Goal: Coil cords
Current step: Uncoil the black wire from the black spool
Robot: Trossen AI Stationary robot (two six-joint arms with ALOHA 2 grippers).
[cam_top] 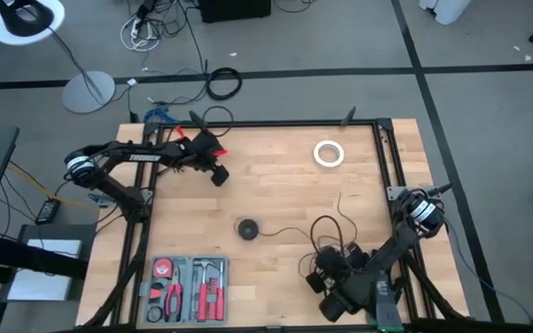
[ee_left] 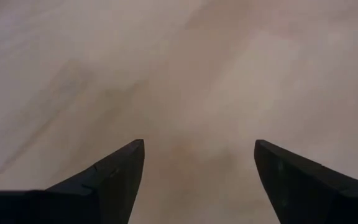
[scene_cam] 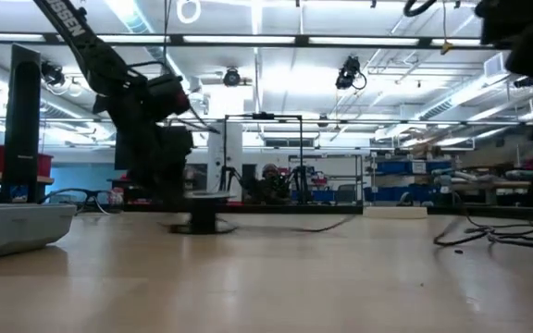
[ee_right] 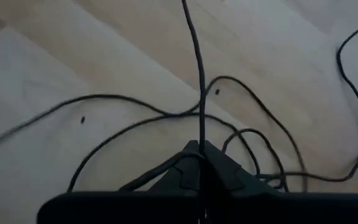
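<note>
The cord [cam_top: 327,231] is thin and black. It lies in loose loops on the wooden table at the near right, and one strand runs left to a small round black puck [cam_top: 247,228] that sits flat on the table. The puck also shows in the low view [scene_cam: 202,218]. My right gripper [ee_right: 201,152] is low over the loops at the near right and is shut on a strand. My left gripper [ee_left: 197,146] hangs open over bare wood at the far left [cam_top: 219,175], with nothing between its fingers. My right gripper pinches one strand of the cord [ee_right: 199,121] between its two shut fingertips, coming at it slanting down. The strand runs straight on from the tips, along the fingers. The other loops [ee_right: 253,140] lie slack on the table around them.
A white tape ring [cam_top: 328,154] lies at the far right of the table. A grey tool tray [cam_top: 188,287] with red-handled tools sits at the near left. Black frame rails [cam_top: 382,166] edge the table. Bare wood lies between the puck and the left gripper.
</note>
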